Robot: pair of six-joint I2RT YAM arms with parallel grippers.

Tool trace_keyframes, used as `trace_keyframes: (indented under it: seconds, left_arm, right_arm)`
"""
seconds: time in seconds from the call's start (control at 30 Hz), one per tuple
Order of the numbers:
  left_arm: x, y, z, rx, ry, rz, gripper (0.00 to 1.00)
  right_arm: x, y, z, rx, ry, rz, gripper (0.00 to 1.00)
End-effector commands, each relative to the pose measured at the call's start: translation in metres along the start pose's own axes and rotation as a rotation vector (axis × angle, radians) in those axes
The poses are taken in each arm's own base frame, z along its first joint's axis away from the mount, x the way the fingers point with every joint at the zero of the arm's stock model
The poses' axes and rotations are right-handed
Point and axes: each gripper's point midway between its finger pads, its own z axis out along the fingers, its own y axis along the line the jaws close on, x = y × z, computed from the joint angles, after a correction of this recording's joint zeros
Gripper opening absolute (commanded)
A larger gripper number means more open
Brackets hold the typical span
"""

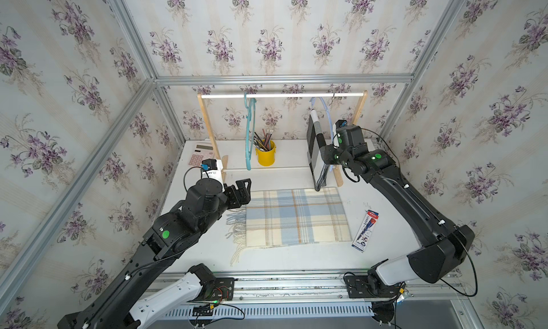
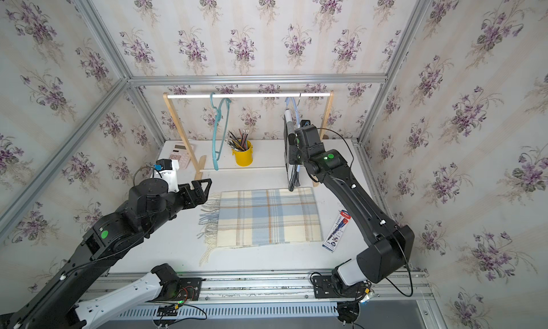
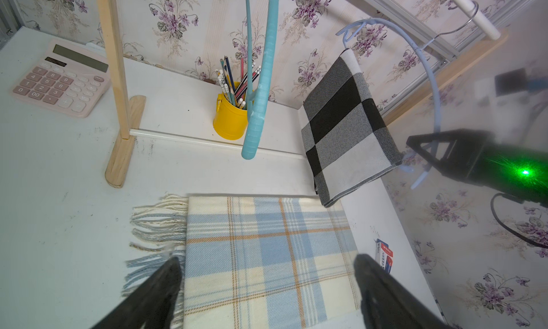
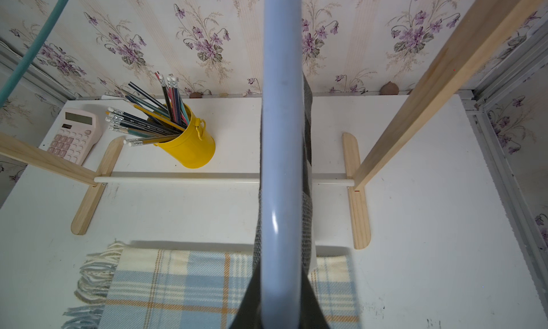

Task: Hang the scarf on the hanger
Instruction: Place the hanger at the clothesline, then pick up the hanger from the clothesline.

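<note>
**Left tool poised high above the plaid scarf, right tool clamped on a hanger**

The left tool [image 1: 247, 191] hangs with its jaws wide apart high above the fringed end of the plaid scarf [image 1: 296, 216]. The scarf lies folded flat on the counter [image 1: 296, 259], not yet lifted. The step in hand looks like handling the pale blue hanger on the rail. In any later pick-up, the tool should bite the woven cloth through every layer, not the fringe [image 1: 235, 223] alone, then lift high enough to clear the counter before draping.

The teal hanger [image 1: 250, 134] hangs bare from the rail [image 1: 281, 95]. Further right, the right tool [image 4: 280, 312] is closed on the pale blue hanger [image 4: 281, 134], probably steadying it. That hanger already carries a grey checked scarf [image 1: 315, 146]. Which hanger is meant cannot be told.

In both top views the right tool's own body hides where it grips. The left wrist view blurs and crops the left fingers [image 3: 160, 292]. How many layers the plaid scarf has is unclear.
</note>
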Motion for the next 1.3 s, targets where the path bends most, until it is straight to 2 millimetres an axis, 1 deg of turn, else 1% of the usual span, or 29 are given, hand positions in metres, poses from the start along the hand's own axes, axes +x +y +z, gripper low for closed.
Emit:
trace_keyframes:
  seconds: [0.0, 0.03, 0.07, 0.13, 0.17, 0.2, 0.23, 0.33, 0.4, 0.47, 0.5, 0.53, 0.57, 0.6, 0.67, 0.7, 0.77, 0.8, 0.83, 0.87, 0.9, 0.93, 0.97, 1.07, 1.2, 1.27]
  left_arm:
    - [-0.003, 0.000, 0.000, -0.004, -0.013, 0.007, 0.92]
    - [-0.003, 0.000, 0.000, -0.005, -0.011, 0.008, 0.92]
    - [-0.004, 0.000, -0.001, -0.005, -0.012, 0.006, 0.92]
    - [-0.007, 0.000, -0.004, -0.009, -0.013, 0.007, 0.92]
    - [-0.008, -0.001, -0.006, -0.009, -0.015, 0.008, 0.92]
    - [-0.010, -0.001, -0.008, -0.011, -0.019, 0.012, 0.92]
    - [-0.013, -0.001, -0.010, -0.012, -0.021, 0.021, 0.92]
    - [-0.023, -0.004, -0.018, -0.028, -0.026, 0.063, 0.92]
    - [-0.029, -0.005, -0.019, -0.052, -0.018, 0.102, 0.92]
    - [-0.039, -0.007, -0.019, -0.086, -0.017, 0.171, 0.93]
    - [-0.044, -0.006, -0.018, -0.115, -0.017, 0.206, 0.95]
    - [-0.050, -0.006, -0.017, -0.141, -0.021, 0.242, 0.96]
    - [-0.055, -0.008, -0.013, -0.162, -0.017, 0.284, 0.96]
    - [-0.061, -0.010, -0.010, -0.177, -0.019, 0.329, 0.96]
    - [-0.069, -0.013, 0.001, -0.209, 0.003, 0.407, 0.95]
    - [-0.071, -0.014, 0.008, -0.221, 0.021, 0.435, 0.94]
    - [-0.076, -0.012, 0.023, -0.241, 0.066, 0.463, 0.91]
    - [-0.078, -0.011, 0.032, -0.247, 0.088, 0.467, 0.90]
    - [-0.080, -0.010, 0.040, -0.246, 0.106, 0.464, 0.88]
    - [-0.084, -0.011, 0.047, -0.237, 0.121, 0.458, 0.80]
    - [-0.087, -0.011, 0.054, -0.226, 0.137, 0.450, 0.75]
    - [-0.094, -0.013, 0.057, -0.213, 0.138, 0.438, 0.72]
    - [-0.098, -0.011, 0.070, -0.216, 0.159, 0.425, 0.71]
    - [-0.116, -0.009, 0.090, -0.194, 0.185, 0.381, 0.71]
    - [-0.127, -0.014, 0.113, -0.159, 0.216, 0.377, 0.74]
    - [-0.131, -0.010, 0.127, -0.165, 0.235, 0.376, 0.74]
  right_arm:
    - [-0.017, 0.008, -0.010, -0.048, -0.069, 0.027, 0.33]
    - [-0.018, 0.008, -0.014, -0.055, -0.074, 0.029, 0.45]
    - [-0.019, 0.008, -0.019, -0.060, -0.079, 0.033, 0.53]
    - [-0.022, 0.009, -0.031, -0.080, -0.090, 0.037, 0.65]
    - [-0.024, 0.009, -0.038, -0.089, -0.096, 0.038, 0.70]
    - [-0.026, 0.009, -0.046, -0.099, -0.104, 0.041, 0.79]
    - [-0.028, 0.008, -0.056, -0.106, -0.115, 0.045, 0.82]
    - [-0.028, 0.008, -0.084, -0.151, -0.143, 0.045, 0.84]
    - [-0.024, 0.016, -0.103, -0.217, -0.157, 0.030, 0.84]
    - [-0.016, 0.034, -0.123, -0.336, -0.186, -0.010, 0.82]
    - [-0.010, 0.049, -0.135, -0.415, -0.201, -0.037, 0.82]
    - [0.001, 0.065, -0.145, -0.493, -0.209, -0.071, 0.81]
    - [0.010, 0.077, -0.153, -0.554, -0.223, -0.095, 0.81]
    - [0.022, 0.089, -0.158, -0.611, -0.230, -0.123, 0.81]
    - [0.048, 0.108, -0.161, -0.701, -0.237, -0.158, 0.80]
    - [0.062, 0.116, -0.158, -0.736, -0.228, -0.171, 0.80]
    - [0.083, 0.126, -0.150, -0.765, -0.220, -0.170, 0.78]
    - [0.095, 0.128, -0.143, -0.765, -0.210, -0.162, 0.77]
    - [0.103, 0.130, -0.137, -0.767, -0.209, -0.145, 0.77]
    - [0.112, 0.129, -0.129, -0.764, -0.202, -0.126, 0.77]
    - [0.120, 0.128, -0.122, -0.762, -0.197, -0.100, 0.76]
    - [0.128, 0.127, -0.117, -0.768, -0.190, -0.077, 0.76]
    - [0.136, 0.127, -0.112, -0.775, -0.180, -0.061, 0.76]
    - [0.158, 0.125, -0.099, -0.782, -0.151, -0.023, 0.75]
    - [0.176, 0.123, -0.091, -0.788, -0.119, -0.015, 0.75]
    - [0.180, 0.121, -0.089, -0.781, -0.110, -0.019, 0.75]
